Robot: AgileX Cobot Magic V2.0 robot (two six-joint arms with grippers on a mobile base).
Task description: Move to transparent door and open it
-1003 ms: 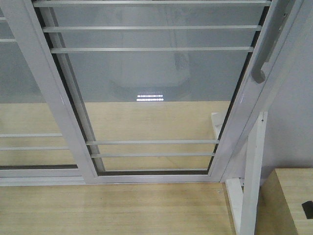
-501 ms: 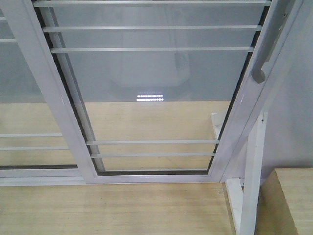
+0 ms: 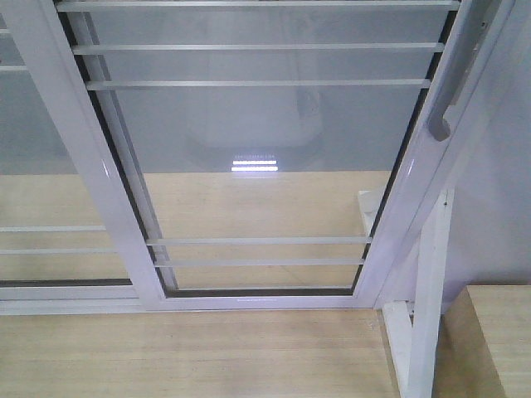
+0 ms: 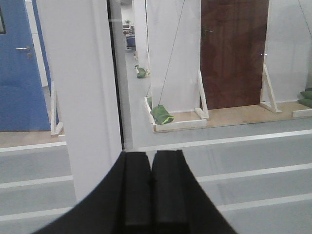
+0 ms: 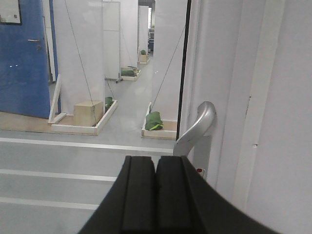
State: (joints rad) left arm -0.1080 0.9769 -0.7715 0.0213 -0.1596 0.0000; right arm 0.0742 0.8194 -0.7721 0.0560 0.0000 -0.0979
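The transparent door (image 3: 265,141) fills the front view: glass in a white frame with thin white bars across it. Its curved grey handle (image 3: 437,127) runs along the right stile. In the right wrist view my right gripper (image 5: 156,158) is shut on nothing, and the handle (image 5: 197,129) stands just right of and beyond its tips. The left gripper (image 4: 151,155) is likewise shut and empty, facing the glass beside a white upright frame (image 4: 83,97). Neither gripper shows in the front view.
A second white-framed glass panel (image 3: 33,149) overlaps at the left. A white brace (image 3: 427,290) and a wooden box (image 3: 498,340) stand at the lower right on the wooden floor (image 3: 191,356). Behind the glass are white partitions and green bags (image 4: 161,114).
A small dark object at the front view's lower right edge has left the frame. The door looks unchanged; both shut grippers have moved up and sideways.
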